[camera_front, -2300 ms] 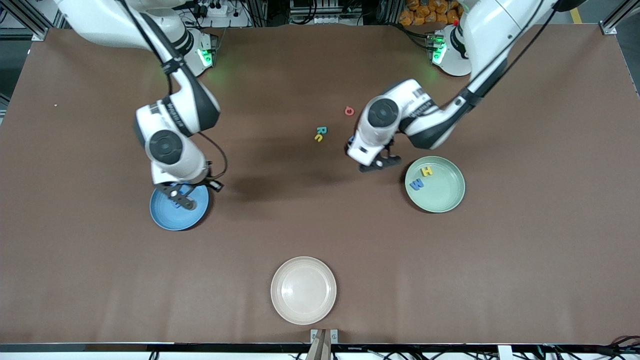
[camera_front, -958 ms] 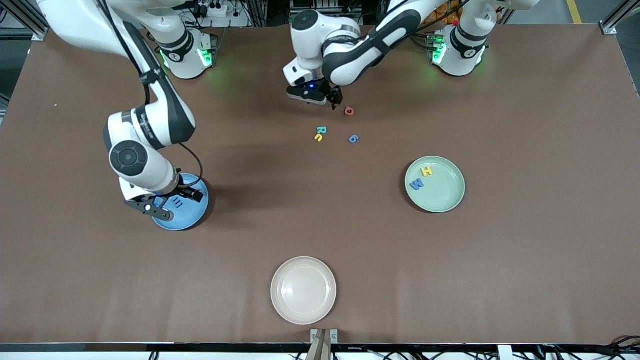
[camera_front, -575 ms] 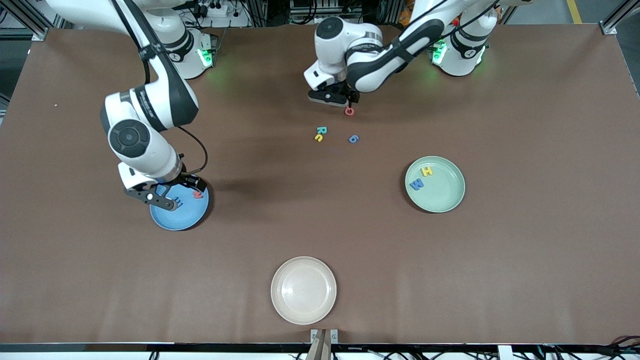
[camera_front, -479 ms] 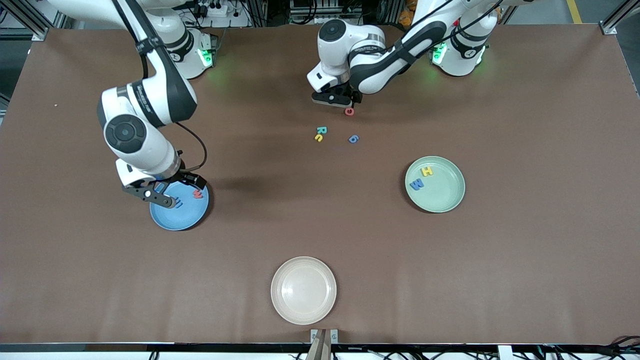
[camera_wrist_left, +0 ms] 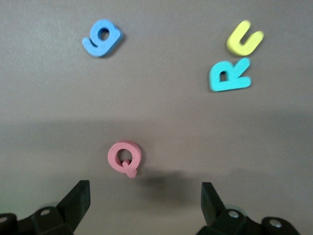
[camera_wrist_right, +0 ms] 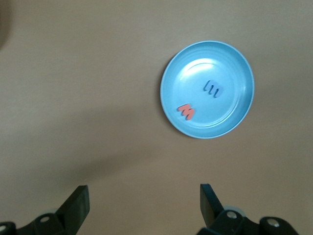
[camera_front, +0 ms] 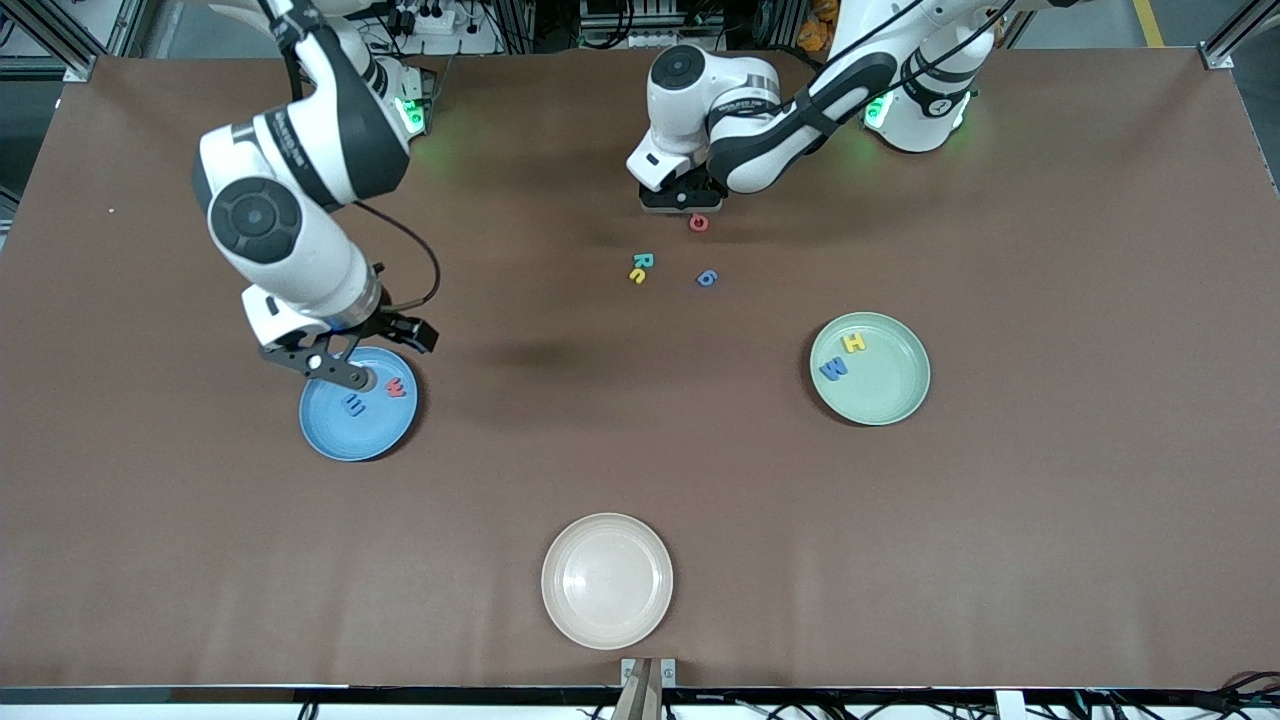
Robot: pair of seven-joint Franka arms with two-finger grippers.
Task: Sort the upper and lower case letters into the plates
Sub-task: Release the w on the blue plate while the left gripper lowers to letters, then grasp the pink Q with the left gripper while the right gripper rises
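My left gripper (camera_wrist_left: pixel 143 205) hangs wide, empty, over the red Q (camera_wrist_left: pixel 125 157) on the table. My right gripper (camera_wrist_right: pixel 143 208) is wide, empty, beside the blue plate (camera_wrist_right: pixel 230 115).

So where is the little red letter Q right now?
In the front view, the small red letter Q lies on the brown table, directly under the open left gripper, farther from the camera than the small blue letter g.
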